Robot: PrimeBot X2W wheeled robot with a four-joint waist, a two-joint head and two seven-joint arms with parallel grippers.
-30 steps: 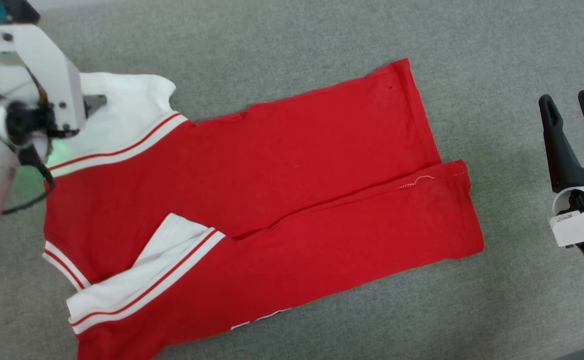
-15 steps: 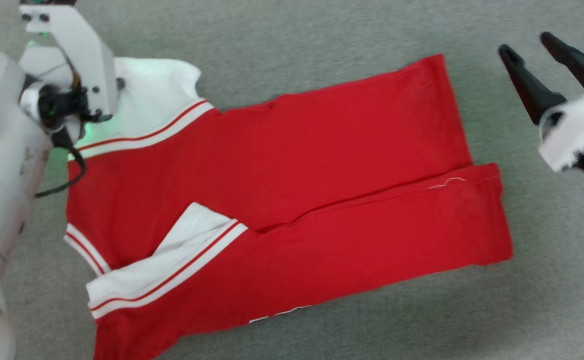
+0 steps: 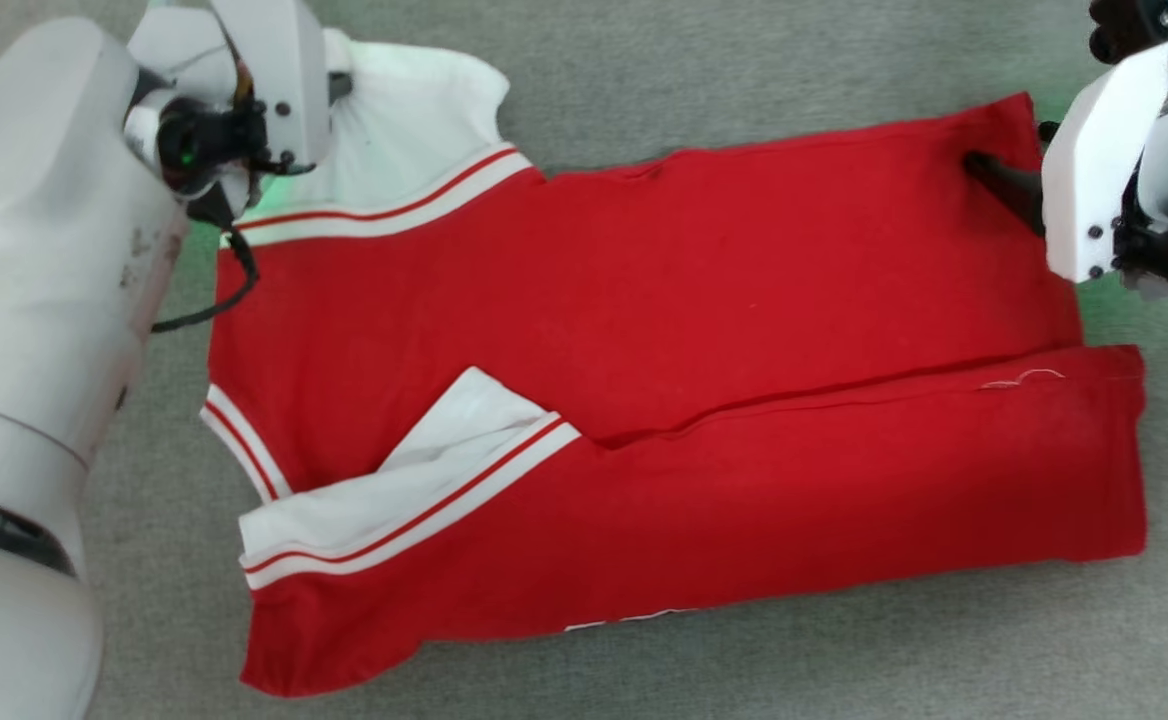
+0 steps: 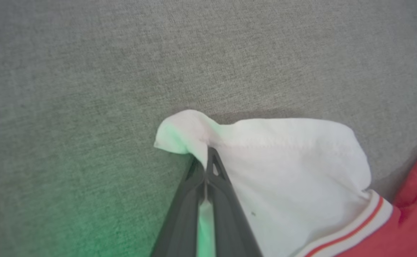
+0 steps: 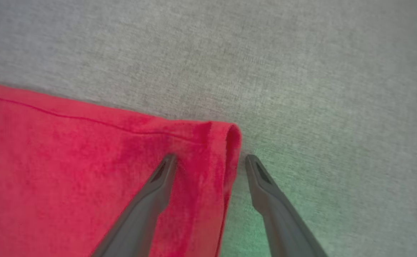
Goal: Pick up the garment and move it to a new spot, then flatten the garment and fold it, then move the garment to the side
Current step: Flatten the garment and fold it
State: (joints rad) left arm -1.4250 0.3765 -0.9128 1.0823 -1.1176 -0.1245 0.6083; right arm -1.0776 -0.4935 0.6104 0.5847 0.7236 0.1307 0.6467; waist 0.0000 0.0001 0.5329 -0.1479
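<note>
Left gripper [image 4: 206,157] has clamped the garment [image 3: 644,300] by a white sleeve [image 4: 283,160]; right gripper [image 5: 211,157], wide, now straddles its hem corner [image 5: 230,135].

Shirt [image 3: 744,300]: red, flat on grey fabric surface [image 3: 744,60], collar end left, hem right. Near long side folded over the body, its white sleeve [image 3: 424,480] with red-and-white trim lying on top. Far sleeve [image 3: 414,110] spread outward, its corner lifted into a peak.
</note>
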